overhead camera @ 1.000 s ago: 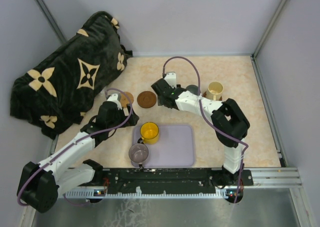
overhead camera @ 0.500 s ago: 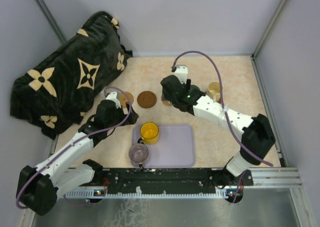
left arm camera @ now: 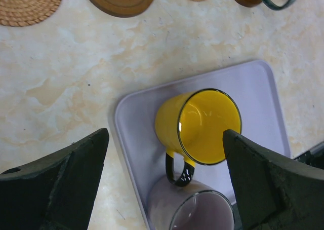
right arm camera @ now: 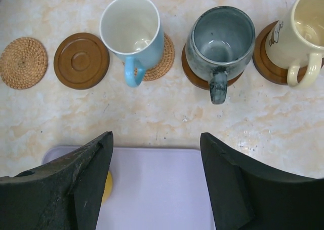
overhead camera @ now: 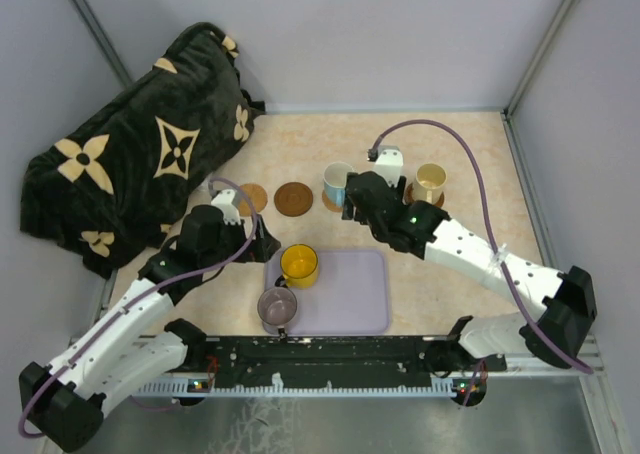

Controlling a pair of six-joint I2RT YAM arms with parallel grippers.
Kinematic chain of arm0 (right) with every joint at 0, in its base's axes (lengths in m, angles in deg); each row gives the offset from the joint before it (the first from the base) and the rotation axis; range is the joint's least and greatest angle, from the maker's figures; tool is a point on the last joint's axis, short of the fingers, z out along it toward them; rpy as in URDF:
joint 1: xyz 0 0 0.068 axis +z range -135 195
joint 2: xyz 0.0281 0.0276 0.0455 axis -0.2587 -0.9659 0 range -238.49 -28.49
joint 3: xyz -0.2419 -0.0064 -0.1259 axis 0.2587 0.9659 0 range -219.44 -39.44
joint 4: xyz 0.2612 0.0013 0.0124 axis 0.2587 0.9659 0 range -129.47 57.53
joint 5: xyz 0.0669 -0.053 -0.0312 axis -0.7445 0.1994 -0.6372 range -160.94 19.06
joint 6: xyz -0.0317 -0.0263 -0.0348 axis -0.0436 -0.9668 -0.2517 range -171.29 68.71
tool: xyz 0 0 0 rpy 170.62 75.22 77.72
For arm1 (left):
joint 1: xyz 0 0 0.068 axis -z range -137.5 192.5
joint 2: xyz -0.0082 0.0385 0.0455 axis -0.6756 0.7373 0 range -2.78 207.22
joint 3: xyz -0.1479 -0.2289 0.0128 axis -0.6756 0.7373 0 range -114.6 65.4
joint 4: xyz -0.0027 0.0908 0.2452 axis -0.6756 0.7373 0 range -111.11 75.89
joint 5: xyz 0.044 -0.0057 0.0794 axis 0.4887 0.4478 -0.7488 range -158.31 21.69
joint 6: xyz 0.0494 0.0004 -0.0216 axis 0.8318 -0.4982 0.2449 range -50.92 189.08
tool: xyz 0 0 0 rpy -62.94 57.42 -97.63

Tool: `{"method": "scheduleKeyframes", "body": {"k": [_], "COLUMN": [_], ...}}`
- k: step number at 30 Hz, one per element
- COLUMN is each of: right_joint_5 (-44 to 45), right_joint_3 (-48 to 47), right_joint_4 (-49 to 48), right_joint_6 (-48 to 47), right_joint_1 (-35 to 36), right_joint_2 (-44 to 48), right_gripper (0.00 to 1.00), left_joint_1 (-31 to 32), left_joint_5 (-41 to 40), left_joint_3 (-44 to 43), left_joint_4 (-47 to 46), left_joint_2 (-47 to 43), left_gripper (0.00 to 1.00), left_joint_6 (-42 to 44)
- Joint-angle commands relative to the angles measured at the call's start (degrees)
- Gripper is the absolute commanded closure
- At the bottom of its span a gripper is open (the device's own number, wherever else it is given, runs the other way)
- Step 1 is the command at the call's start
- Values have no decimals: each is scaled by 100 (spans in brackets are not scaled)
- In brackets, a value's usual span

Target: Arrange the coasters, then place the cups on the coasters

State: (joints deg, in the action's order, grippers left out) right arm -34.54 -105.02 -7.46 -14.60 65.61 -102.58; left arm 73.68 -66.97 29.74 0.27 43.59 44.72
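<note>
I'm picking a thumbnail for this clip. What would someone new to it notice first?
Probably the big black plush bundle with cream flower shapes at the far left. Next, the bright yellow mug on the lavender tray at the front, framed by the open left gripper. Behind it, three mugs sit on coasters in a row.

The yellow mug (left arm camera: 197, 126) has a glossy glaze, while the grey-green mug (right arm camera: 220, 42) has a mottled one. The woven coaster (right arm camera: 23, 63) is coarse, straw-like fibre, and the wooden coaster (right arm camera: 81, 61) is smooth with a satin sheen. The lavender tray (right arm camera: 162, 189) looks matt and smooth; the counter (right arm camera: 167, 123) has a marbled, stone-like finish.
</note>
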Motion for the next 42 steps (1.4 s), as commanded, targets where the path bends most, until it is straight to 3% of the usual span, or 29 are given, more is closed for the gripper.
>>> {"method": "scheduleKeyframes", "body": {"k": [1,8,18,23,28,31,42], "right_joint_5": [140,223,236,239,296,295,95], "right_joint_3": [29,171,379,498,626,679,744], "right_joint_4": [35,97,-39,-55,-67,-34,27], "right_joint_6": [189,176,20,-57,-132,-127,-14], "right_joint_1": [26,46,45,54,37,42,38], "right_joint_2": [450,804,1099,1218,1437,1512,1517], "right_gripper": [30,31,31,31,30,30,30], "left_joint_1": [160,282,426,538,574,582,582], "left_joint_5": [566,1835,1191,1066,826,808,1088], "left_joint_3": [-402,-607,-1597,-1562,-1441,-1413,-1361], "left_joint_4": [603,705,1365,1321,1200,1365,1359], "left_joint_2": [37,299,1142,1355,1369,1498,2027], "left_gripper": [1,13,13,12,21,20,20], "left_joint_6": [180,639,1282,1858,2792,3130,3060]}}
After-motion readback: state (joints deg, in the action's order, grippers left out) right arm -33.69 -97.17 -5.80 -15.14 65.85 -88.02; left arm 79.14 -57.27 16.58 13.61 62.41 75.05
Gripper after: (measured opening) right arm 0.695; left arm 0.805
